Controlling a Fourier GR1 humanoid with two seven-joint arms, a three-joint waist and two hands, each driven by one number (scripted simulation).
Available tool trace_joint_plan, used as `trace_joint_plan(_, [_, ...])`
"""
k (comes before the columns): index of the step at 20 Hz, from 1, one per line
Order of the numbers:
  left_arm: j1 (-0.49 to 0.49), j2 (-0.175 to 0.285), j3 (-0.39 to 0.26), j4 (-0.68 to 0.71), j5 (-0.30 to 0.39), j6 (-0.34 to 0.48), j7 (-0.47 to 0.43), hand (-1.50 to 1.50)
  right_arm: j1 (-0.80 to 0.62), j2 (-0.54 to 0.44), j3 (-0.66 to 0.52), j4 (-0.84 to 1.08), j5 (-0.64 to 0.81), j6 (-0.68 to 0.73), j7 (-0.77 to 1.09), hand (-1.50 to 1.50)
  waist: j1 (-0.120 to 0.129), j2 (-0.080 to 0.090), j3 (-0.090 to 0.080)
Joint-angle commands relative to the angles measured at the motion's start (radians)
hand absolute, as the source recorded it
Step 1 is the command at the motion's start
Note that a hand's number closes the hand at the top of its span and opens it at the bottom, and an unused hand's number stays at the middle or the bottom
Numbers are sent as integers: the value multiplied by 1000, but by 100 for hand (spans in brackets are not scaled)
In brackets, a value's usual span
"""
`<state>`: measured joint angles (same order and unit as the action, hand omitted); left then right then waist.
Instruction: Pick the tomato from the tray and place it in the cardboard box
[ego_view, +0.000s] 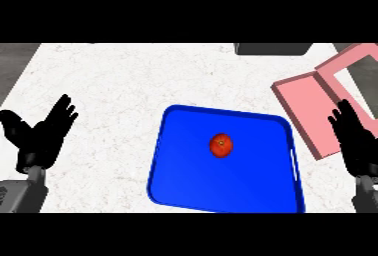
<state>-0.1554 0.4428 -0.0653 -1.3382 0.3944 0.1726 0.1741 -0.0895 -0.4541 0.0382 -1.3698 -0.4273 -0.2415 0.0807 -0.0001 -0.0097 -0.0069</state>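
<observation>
A red tomato (221, 145) lies near the middle of a blue tray (184, 190) on the white counter. A pink box (314, 107) with raised flaps sits at the right, just beyond the tray's far right corner. My right hand (357, 141) stands open at the right edge, fingers up, right of the tray and over the near right part of the box, apart from the tomato. My left hand (40, 134) rests open at the left edge, fingers up, far from the tray.
A dark grey object (272, 48) sits at the counter's far edge, right of centre. The counter's left side ends in a grey strip (15, 70).
</observation>
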Motion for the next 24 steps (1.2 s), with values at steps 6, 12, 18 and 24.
trace_joint_plan(6, [-167, 72, -154, -160, -193, -116, -174, 0, -348, -101, 51, -262, 2, 274, -153, -150, 31, -10, 9])
trace_joint_plan(12, [-134, 37, -218, -156, -269, -123, -262, 0, -366, -222, 148, -69, 261, 429, -422, -150, 39, 23, 9])
trace_joint_plan(18, [-98, 66, -187, -172, -247, -168, -283, 0, -427, -280, 243, -5, 511, 454, -656, -150, 38, 15, 7])
trace_joint_plan(24, [-117, 33, -188, -155, -280, -137, -252, 0, -487, -339, 398, -78, 725, 508, -520, -150, 9, 9, 5])
